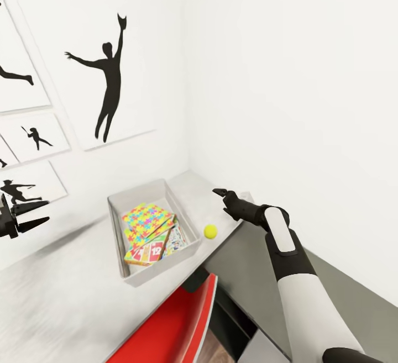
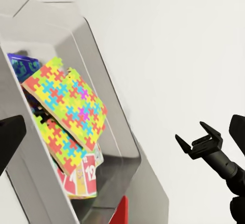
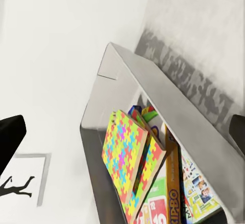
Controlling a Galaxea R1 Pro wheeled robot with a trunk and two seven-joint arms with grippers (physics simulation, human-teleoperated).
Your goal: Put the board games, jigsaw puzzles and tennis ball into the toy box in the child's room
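The grey toy box (image 1: 117, 225) stands on the white table (image 1: 55, 291) by the wall. Inside it, two jigsaw puzzles (image 1: 145, 219) lean on the board games (image 1: 160, 248). In the left wrist view the puzzles (image 2: 66, 98) cover a red-green game (image 2: 84, 179) and a blue one (image 2: 19, 65). The tennis ball (image 1: 210, 231) sits on the table just right of the box. Beyond the ball and above the table hovers my right gripper (image 1: 220, 192), open and empty, also seen as the right gripper (image 2: 198, 141). My left gripper (image 1: 40, 212) is open and empty, raised left of the box.
A red chair (image 1: 171, 321) is tucked under the table's front edge. The lower dark grey side unit (image 1: 342, 291) runs along the right wall. Silhouette posters (image 1: 108, 75) hang on the wall behind the box.
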